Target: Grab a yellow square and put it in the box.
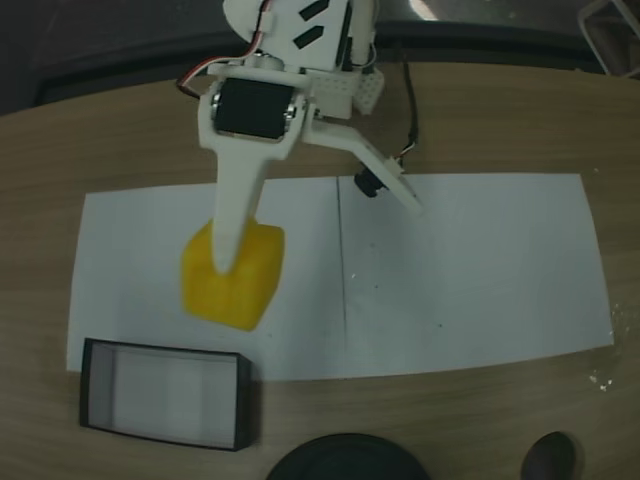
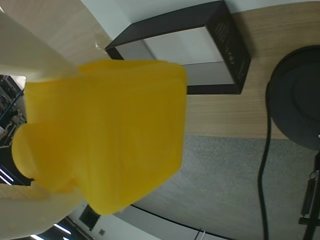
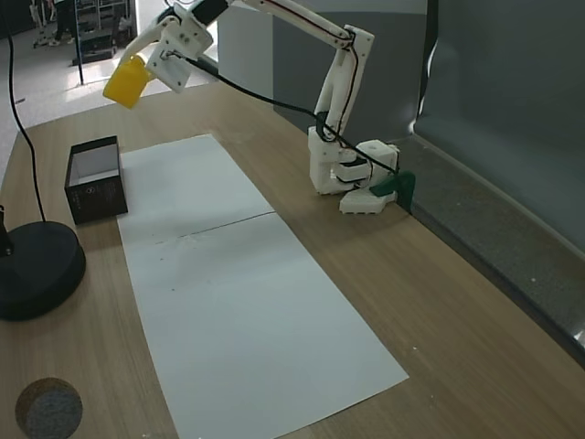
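Note:
My gripper (image 1: 232, 268) is shut on the yellow square (image 1: 260, 272) and holds it up in the air. In a fixed view the yellow square (image 3: 126, 84) hangs high above the table's far left, beyond the box (image 3: 94, 178). A white finger (image 1: 236, 205) lies across the cube's top. In the wrist view the yellow square (image 2: 115, 135) sits between both fingers of the gripper (image 2: 75, 135), with the box (image 2: 227, 45) further off below it. The box (image 1: 165, 393), black-walled with a pale bottom, holds nothing and stands on the wood by the paper's edge.
White paper sheets (image 1: 460, 270) cover the middle of the wooden table (image 3: 439, 302). A dark round base (image 3: 37, 270) with a cable (image 2: 265, 165) stands near the box. A small dark disc (image 3: 47, 407) lies at the table's corner. The arm's base (image 3: 352, 174) is at the far side.

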Available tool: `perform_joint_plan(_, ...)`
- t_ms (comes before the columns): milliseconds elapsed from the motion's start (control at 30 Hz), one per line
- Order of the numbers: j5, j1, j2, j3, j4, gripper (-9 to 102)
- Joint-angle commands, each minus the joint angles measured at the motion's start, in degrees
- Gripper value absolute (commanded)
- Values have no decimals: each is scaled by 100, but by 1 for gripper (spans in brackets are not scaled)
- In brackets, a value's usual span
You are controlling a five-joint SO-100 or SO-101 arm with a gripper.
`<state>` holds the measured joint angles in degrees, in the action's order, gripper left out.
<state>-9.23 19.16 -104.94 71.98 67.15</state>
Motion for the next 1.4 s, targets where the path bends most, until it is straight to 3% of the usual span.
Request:
perform_joint_plan(0, 44, 404, 668, -571, -510, 9)
perform_joint_plan(333, 185, 1011, 3454, -2716, -756, 8)
perform_joint_plan(700, 211, 958, 5142, -4729, -97, 10)
perform_joint_plan(900, 220, 923, 5300, -4957, 290, 26)
perform_joint_plan(967, 246, 853, 5291, -4957, 519, 27)
perform_joint_plan(1133, 659, 554, 5080, -5142, 1222, 21)
perform_joint_plan(1300, 993, -62, 4570, -5678, 2250, 0)
perform_joint_plan(1367, 1046, -413, 4289, -5924, 2786, 1)
